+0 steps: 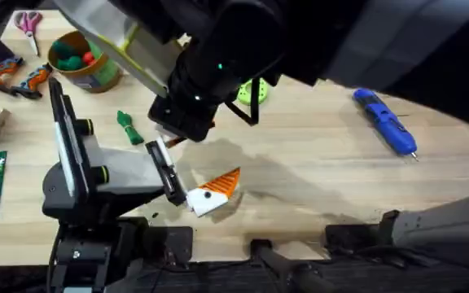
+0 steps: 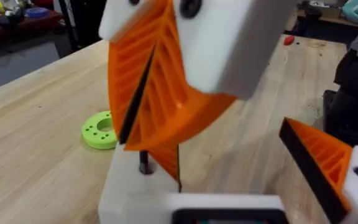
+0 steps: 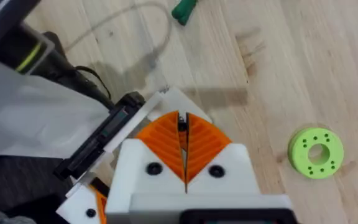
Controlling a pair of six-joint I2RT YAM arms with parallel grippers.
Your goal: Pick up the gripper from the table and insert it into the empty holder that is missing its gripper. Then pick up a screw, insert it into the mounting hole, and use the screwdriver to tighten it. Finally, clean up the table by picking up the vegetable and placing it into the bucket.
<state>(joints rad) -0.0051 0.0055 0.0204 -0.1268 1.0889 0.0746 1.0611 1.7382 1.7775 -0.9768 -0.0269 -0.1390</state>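
Screwdriver (image 1: 385, 120) is lying on the table (image 1: 316, 171) off to my right, well apart from everything, while the vegetable (image 1: 128, 126) sits near the bucket (image 1: 84, 61). My right claw (image 3: 183, 152) is closed on a screw between its fingertips. My left claw (image 1: 210, 194) is open.

Workshop, wooden bench (image 1: 316, 187), scissors (image 1: 29, 24), pliers (image 1: 6, 75)
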